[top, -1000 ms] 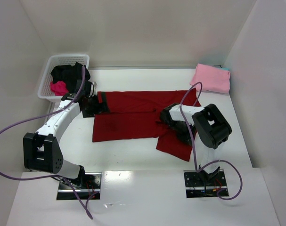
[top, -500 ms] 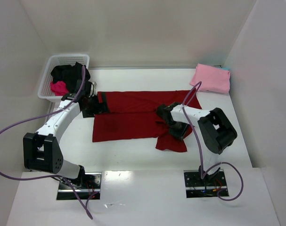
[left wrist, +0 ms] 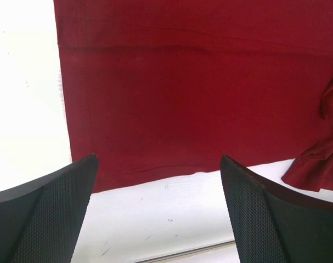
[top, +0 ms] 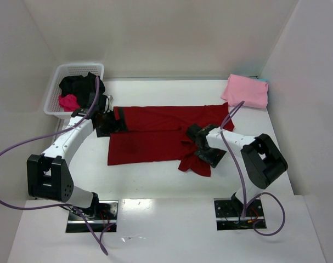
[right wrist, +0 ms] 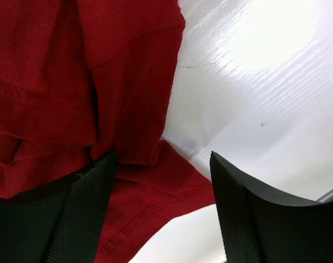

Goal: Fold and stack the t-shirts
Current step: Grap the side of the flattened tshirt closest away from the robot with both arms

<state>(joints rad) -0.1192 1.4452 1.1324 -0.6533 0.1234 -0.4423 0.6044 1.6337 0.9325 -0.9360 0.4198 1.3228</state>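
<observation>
The dark red t-shirt (top: pixel 150 137) is laid out flat across the middle of the worktop (top: pixel 155 178), its long side running left to right. Its near right corner is seen crumpled into a loose flap. The left hand (top: pixel 108 121) is held over the left end of this shirt with its fingers spread wide; nothing is gripped between them, and in the left wrist view only flat red cloth and bare worktop are seen beneath. The right hand (right wrist: pixel 162 160) is placed low at the crumpled right corner of the shirt. Its fingers are spread apart, with a fold of red cloth lying beside the left finger (right wrist: pixel 84 208) and not pinched. A light pink t-shirt (top: pixel 246 90), folded square, is set beyond the red shirt's far right corner, apart from it. A white basket (top: pixel 73 68) is found beyond the red shirt's far left corner; a black t-shirt (top: pixel 81 83) and a magenta t-shirt (top: pixel 68 102) are heaped inside it.
</observation>
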